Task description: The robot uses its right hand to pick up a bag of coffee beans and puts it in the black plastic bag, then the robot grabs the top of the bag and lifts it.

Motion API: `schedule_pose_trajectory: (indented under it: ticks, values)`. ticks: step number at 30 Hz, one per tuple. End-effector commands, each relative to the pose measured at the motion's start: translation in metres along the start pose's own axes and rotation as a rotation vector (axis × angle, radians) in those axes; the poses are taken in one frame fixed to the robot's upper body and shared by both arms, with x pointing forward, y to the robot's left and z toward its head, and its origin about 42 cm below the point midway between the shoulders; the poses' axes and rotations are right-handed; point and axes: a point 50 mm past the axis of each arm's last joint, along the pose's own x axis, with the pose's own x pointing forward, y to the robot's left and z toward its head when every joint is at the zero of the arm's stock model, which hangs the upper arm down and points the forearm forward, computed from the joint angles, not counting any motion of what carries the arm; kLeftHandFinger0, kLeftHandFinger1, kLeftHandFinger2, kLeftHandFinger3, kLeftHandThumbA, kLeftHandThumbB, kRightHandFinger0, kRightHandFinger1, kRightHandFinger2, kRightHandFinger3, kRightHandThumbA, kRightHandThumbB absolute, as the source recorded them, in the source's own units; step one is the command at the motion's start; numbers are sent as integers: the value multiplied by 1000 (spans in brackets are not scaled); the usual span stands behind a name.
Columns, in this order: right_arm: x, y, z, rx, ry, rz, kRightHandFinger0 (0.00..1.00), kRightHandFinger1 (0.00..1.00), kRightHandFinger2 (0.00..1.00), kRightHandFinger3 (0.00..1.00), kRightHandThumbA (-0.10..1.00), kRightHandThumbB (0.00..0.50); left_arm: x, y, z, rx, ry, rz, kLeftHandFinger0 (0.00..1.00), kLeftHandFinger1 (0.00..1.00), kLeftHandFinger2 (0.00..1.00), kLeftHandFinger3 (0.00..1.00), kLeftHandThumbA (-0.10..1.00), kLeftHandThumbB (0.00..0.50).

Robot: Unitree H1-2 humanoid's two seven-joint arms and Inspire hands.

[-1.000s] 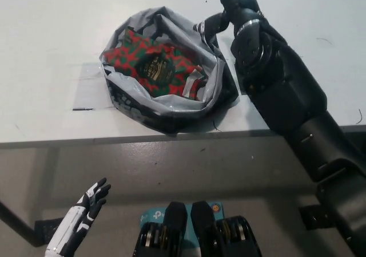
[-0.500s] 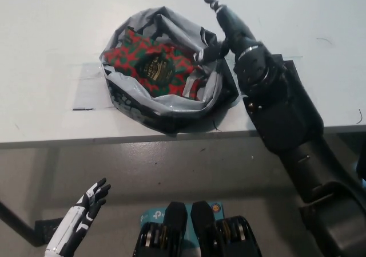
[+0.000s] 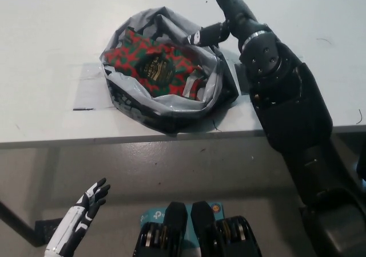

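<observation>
The coffee bean bag [image 3: 150, 67], red and green with a dark round label, lies inside the black plastic bag [image 3: 171, 115]. The plastic bag sits open and crumpled on the white table [image 3: 51, 45], near its front edge. My black right hand [image 3: 229, 12] is at the bag's far right rim, fingers apart. One finger [image 3: 205, 35] stretches left over the rim, and the others run out of the picture's top. I cannot see it gripping the plastic. My white left hand [image 3: 86, 211] rests open at the lower left, below the table edge.
The table's front edge [image 3: 68, 138] runs across the middle of the picture, with floor below it. A short dark tape mark [image 3: 83, 109] lies left of the plastic bag. My right forearm [image 3: 286, 97] covers the table right of the bag.
My right hand has moved farther back over the table, and one finger now reaches left over the bag's rim. The bags and my left hand have not moved.
</observation>
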Motion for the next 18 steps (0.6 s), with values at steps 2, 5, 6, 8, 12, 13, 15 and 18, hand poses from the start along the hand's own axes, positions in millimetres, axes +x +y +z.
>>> schedule_pose_trajectory:
  ticks: [2, 5, 6, 8, 12, 13, 15, 18]
  values:
    - [1, -11, 9, -77, 5, 1, 1000, 1000, 1000, 1000, 983, 449, 6, 9, 9, 18, -42, -7, 1000, 1000, 1000, 1000, 940, 328]
    - [1, -6, 4, -92, 26, 18, 1000, 1000, 1000, 1000, 1000, 498, 6, 9, 10, 29, -41, -7, 1000, 1000, 1000, 1000, 947, 327]
    - [1, -6, 3, -92, 28, 20, 1000, 1000, 1000, 1000, 1000, 500, 6, 10, 10, 29, -42, -6, 1000, 1000, 1000, 1000, 947, 327]
    - [0, -1, 0, -108, 43, 29, 1000, 1000, 1000, 1000, 1000, 500, 6, 10, 10, 34, -41, -5, 1000, 1000, 1000, 1000, 950, 336]
    - [0, 6, -8, -142, 69, 41, 1000, 1000, 1000, 1000, 1000, 498, 5, 10, 10, 37, -37, -4, 1000, 1000, 1000, 1000, 961, 348]
    - [-1, 8, -11, -144, 75, 44, 1000, 1000, 1000, 1000, 992, 497, 5, 10, 11, 35, -38, -4, 1000, 1000, 1000, 1000, 956, 337]
    - [-1, 11, -17, -135, 90, 46, 1000, 1000, 1000, 1000, 969, 500, 6, 10, 11, 33, -41, -4, 1000, 1000, 1000, 1000, 952, 334]
    - [0, 16, -24, -147, 117, 51, 1000, 1000, 1000, 1000, 970, 500, 7, 11, 11, 38, -42, -5, 1000, 1000, 1000, 1000, 954, 332]
